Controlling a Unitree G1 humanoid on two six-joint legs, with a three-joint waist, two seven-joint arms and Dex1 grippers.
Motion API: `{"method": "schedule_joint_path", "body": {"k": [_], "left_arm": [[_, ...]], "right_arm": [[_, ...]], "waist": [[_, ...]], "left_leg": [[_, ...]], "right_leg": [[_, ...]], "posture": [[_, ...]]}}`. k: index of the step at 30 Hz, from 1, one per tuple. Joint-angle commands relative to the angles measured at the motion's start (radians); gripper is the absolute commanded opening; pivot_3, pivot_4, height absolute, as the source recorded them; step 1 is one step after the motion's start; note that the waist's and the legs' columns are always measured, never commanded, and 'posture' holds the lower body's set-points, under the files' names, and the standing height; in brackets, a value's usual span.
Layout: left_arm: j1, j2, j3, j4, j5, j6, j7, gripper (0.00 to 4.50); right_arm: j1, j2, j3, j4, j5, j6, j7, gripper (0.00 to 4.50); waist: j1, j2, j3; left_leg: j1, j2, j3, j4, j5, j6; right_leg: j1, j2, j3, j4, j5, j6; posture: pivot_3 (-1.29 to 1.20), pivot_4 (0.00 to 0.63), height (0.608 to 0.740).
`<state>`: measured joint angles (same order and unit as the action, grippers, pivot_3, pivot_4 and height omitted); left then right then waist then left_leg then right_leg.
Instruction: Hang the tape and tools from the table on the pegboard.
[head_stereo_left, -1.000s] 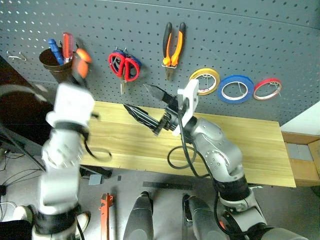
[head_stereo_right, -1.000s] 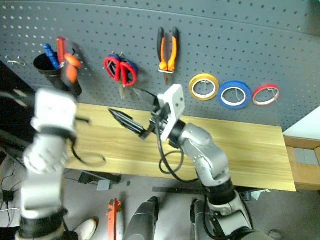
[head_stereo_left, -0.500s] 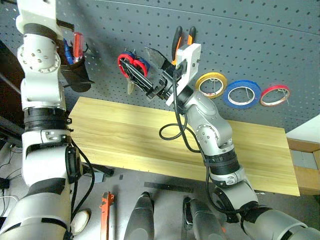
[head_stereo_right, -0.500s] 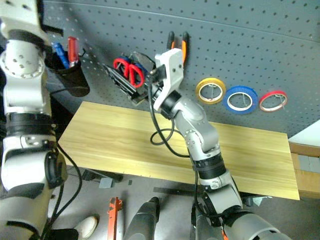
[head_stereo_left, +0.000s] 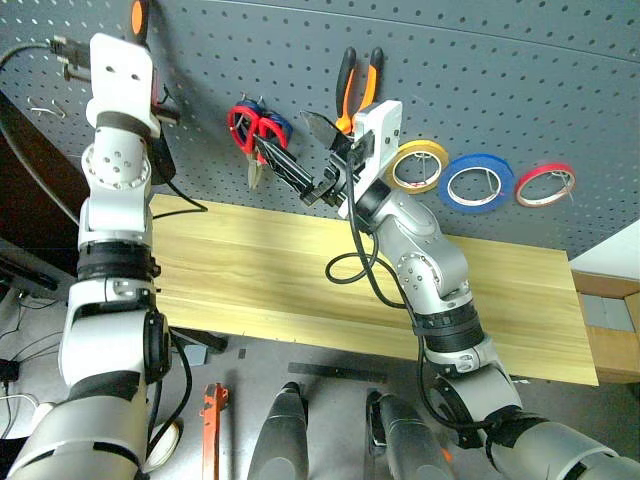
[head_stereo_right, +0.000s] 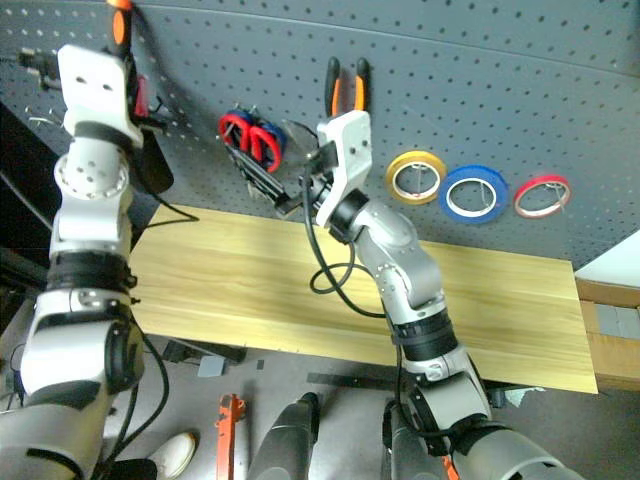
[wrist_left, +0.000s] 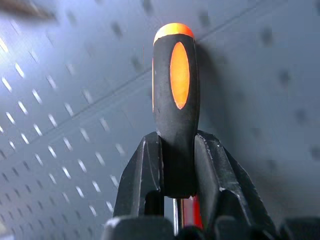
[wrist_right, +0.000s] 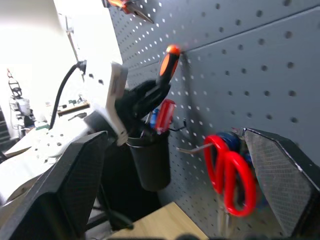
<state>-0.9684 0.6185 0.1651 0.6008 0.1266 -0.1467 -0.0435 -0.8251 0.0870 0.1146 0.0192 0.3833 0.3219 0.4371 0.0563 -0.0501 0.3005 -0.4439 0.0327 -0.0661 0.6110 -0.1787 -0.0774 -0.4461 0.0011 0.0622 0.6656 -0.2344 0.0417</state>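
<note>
I have the left gripper (wrist_left: 177, 165) pinching the screwdriver (wrist_left: 173, 100) handle-up against the pegboard (head_stereo_left: 480, 60), above the black cup (wrist_right: 150, 160) meant to hold it; right gripper (head_stereo_left: 300, 165) idles spread by the red scissors (head_stereo_left: 245, 128).

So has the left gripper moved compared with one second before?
Yes. The left gripper, shut on the screwdriver, has gone up the pegboard: before it was level with the black cup, now it is above it.
</note>
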Motion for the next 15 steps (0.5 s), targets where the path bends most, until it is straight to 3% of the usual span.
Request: {"method": "schedule_joint_path", "body": {"k": [1, 9, 15], "left_arm": [[0.048, 0.001, 0.039, -0.175, -0.023, 0.062, 0.018, 0.51], [0.184, -0.003, 0.089, -0.405, -0.033, 0.22, 0.04, 0.51], [0.219, -0.009, 0.098, -0.48, -0.037, 0.279, 0.039, 0.51]], "right_arm": [[0.012, -0.002, 0.011, -0.056, 0.008, 0.01, 0.013, 4.5], [0.02, -0.009, 0.014, -0.052, 0.004, 0.02, 0.033, 4.5], [0.028, -0.036, 0.011, -0.05, 0.004, 0.027, 0.052, 4.5]], "waist": [[-0.003, 0.0, 0.0], [-0.01, 0.005, 0.004], [-0.006, 0.006, 0.007]], "left_leg": [[0.0, 0.0, 0.0, 0.0, 0.0, 0.0], [0.0, 0.0, 0.0, 0.0, 0.0, 0.0], [0.0, 0.0, -0.001, 0.0, 0.0, 0.0]], "right_leg": [[0.0, 0.0, 0.0, 0.0, 0.0, 0.0], [0.0, 0.0, 0.0, 0.0, 0.0, 0.0], [0.0, 0.0, 0.0, 0.0, 0.0, 0.0]], "posture": [[0.21, 0.325, 0.74], [0.22, 0.329, 0.74], [0.22, 0.333, 0.74]]}}
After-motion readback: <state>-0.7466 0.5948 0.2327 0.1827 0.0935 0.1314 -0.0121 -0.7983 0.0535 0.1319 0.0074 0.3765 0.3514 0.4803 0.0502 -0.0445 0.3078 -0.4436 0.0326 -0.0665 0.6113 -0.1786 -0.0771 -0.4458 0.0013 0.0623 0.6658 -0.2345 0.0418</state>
